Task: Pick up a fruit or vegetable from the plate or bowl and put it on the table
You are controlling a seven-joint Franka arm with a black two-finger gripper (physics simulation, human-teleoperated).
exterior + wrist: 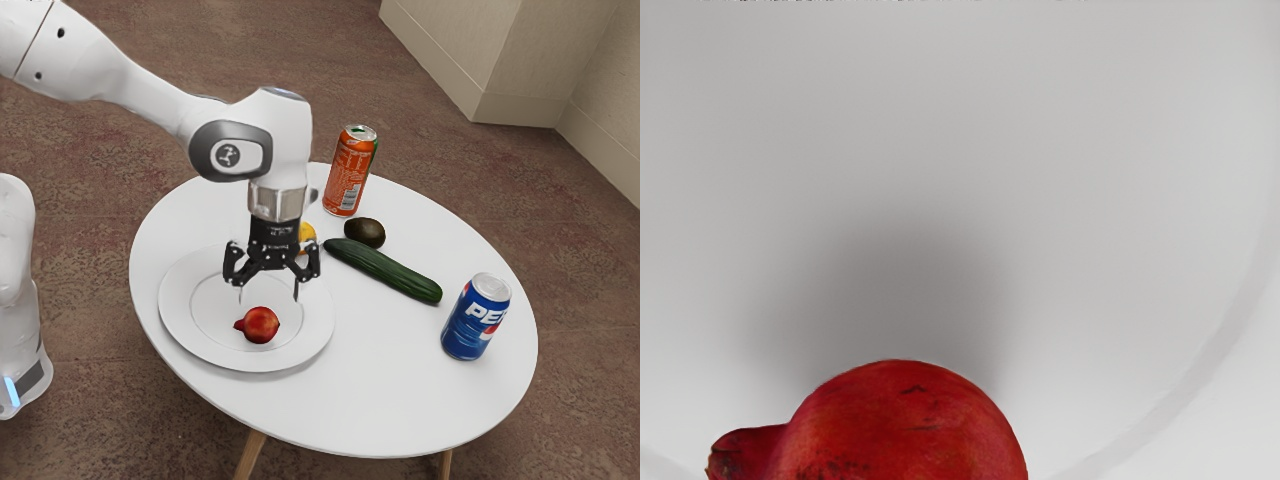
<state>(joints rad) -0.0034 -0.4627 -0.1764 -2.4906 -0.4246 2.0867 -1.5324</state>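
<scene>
While the plate (174,316) stands toward the exterior view's left, the red fruit (261,325) rests on it, stub end pointing that same way. Directly above, the gripper (268,291) points downward, its two fingers wide apart, with nothing held between them. Step in hand, as judged: alignment ahead of the grasp; the fruit is not lifted. Next move: center the hand over the round body, lower until the fingers straddle it, then close. Caution: the round skin may roll if one finger makes contact first.

Farther right, partly hidden behind the gripper, sits a yellow fruit (307,237). Next come the orange can (349,175), the avocado (365,233) and the cucumber (386,271), whose near end lies just beside the avocado. A suitable set-down area is the bare table (385,375) between the plate and the blue can (476,318), which stands upright at the far right.
</scene>
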